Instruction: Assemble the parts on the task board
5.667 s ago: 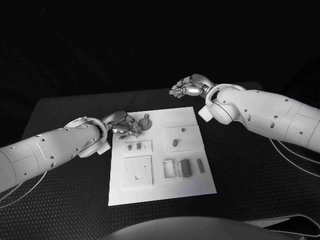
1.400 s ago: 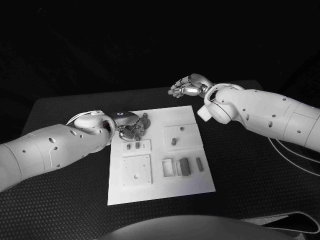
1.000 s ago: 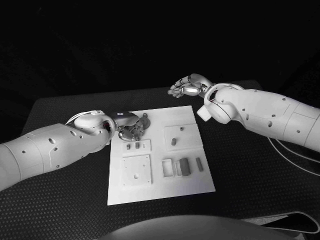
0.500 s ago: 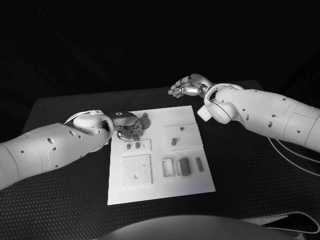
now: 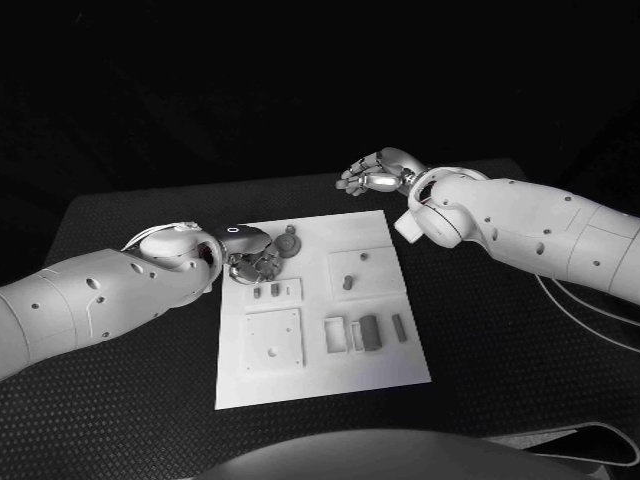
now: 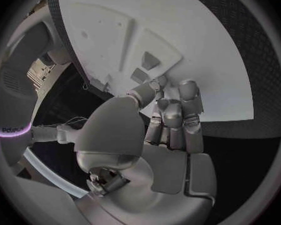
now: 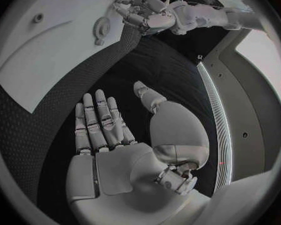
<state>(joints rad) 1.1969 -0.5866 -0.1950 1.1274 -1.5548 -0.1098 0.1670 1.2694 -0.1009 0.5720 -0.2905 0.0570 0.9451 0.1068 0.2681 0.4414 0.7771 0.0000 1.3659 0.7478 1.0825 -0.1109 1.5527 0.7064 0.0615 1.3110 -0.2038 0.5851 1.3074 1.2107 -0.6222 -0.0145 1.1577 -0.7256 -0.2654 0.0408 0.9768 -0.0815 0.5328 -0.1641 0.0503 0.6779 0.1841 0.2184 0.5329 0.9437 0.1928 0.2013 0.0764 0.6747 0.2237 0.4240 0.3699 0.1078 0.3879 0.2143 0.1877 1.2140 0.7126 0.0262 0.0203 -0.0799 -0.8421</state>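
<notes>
Fingers [image 6: 178, 116] curled — no legible writing.

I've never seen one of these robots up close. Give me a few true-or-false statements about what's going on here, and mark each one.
1. The left hand is over the task board's far left corner. True.
2. The right hand holds a part. False: its fingers are apart and hold nothing.
3. A gear-shaped part lies on the board beside the left hand. True.
4. The right hand rests on the board. False: it is beyond the board's far edge, over the black table.
</notes>
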